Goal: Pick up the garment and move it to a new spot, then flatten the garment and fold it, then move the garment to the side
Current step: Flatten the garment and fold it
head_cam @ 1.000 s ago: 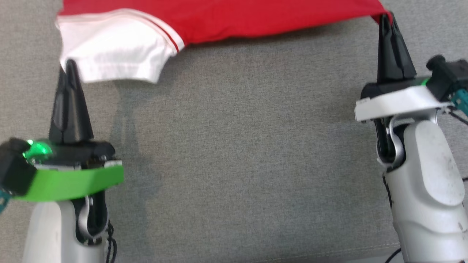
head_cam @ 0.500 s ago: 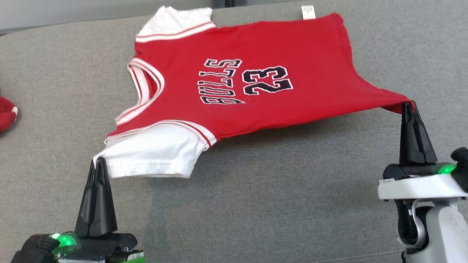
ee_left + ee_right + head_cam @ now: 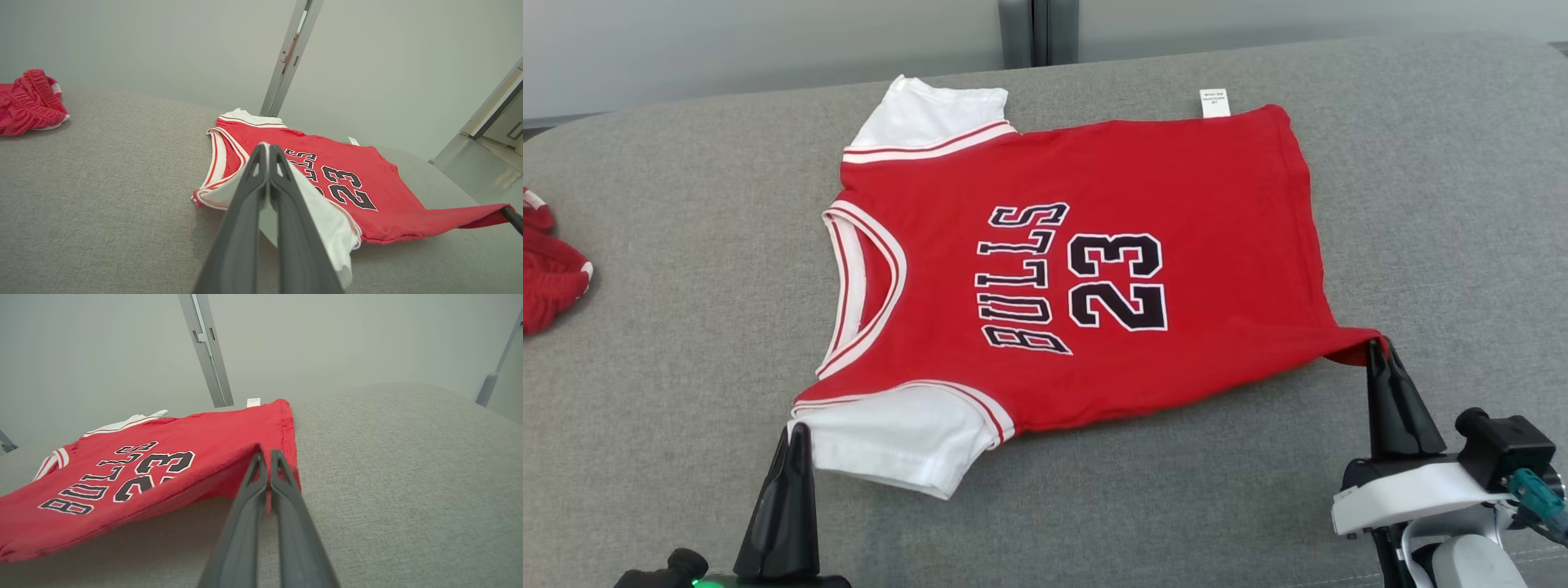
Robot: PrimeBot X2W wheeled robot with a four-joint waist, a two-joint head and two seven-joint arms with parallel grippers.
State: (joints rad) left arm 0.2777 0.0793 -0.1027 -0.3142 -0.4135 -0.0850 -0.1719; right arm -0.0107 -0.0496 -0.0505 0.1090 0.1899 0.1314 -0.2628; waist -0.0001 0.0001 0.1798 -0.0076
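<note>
— What's left of the jersey (image 3: pixel 1217 269)?
— A red bundle (image 3: pixel 551 278), well apart; then the left gripper (image 3: pixel 796 433), clenched on its white sleeve (image 3: pixel 890 441)
— And the jersey itself?
— Spread on the grey worktop (image 3: pixel 686 367), 23 showing; the right gripper (image 3: pixel 1378 347) pinches its hem corner (image 3: pixel 1339 343)

The print on the white label (image 3: pixel 1214 103) at the hem of the jersey (image 3: pixel 1094 278) is too small to read. A second red garment (image 3: pixel 551 273) is cut off by the head view's left edge. In the left wrist view, the left gripper (image 3: pixel 268 146) hides part of the white sleeve (image 3: pixel 327 220) and the lettering.
</note>
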